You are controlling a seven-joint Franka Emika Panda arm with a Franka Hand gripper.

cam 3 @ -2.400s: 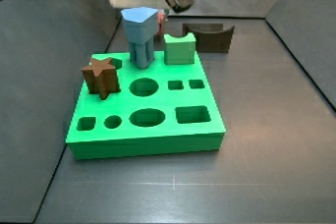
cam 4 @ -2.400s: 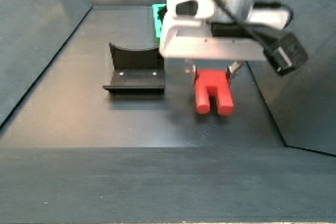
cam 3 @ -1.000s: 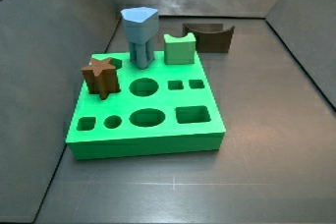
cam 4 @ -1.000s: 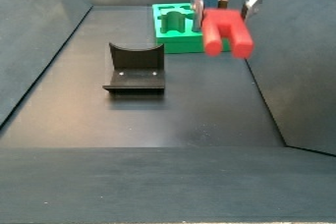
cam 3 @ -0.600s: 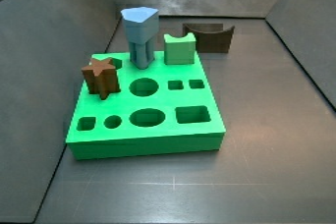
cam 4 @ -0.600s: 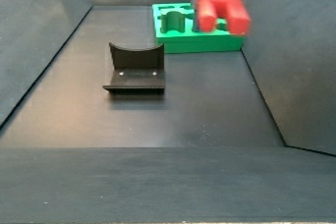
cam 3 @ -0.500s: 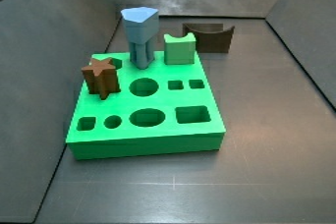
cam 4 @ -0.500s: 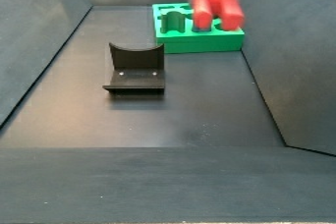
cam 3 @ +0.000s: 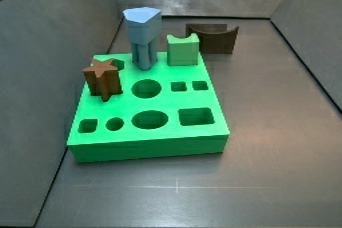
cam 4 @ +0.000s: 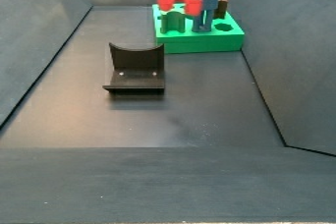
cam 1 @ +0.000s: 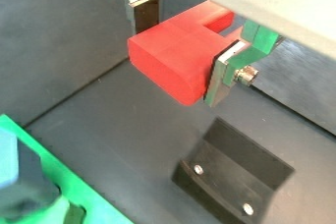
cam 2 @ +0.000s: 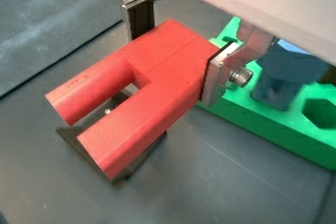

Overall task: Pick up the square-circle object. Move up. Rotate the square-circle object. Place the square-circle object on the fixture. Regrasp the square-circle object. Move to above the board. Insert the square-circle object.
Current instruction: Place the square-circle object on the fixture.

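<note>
The gripper (cam 2: 178, 51) hangs high above the counter, its jaws clenched on the square-circle object (cam 2: 132, 110), which is carried clear of everything below.

Risks: the grip sits on one end of the piece only. During rotation it could pivot between the silver fingers (cam 1: 233, 69) and reach the fixture (cam 4: 134, 68) skewed. A low pass could also strike the blue peg (cam 3: 142, 34) on the board (cam 3: 147, 117).

Not visible: the arm and gripper body are cut off in both side views. The far finger's pad contact is hidden.
</note>
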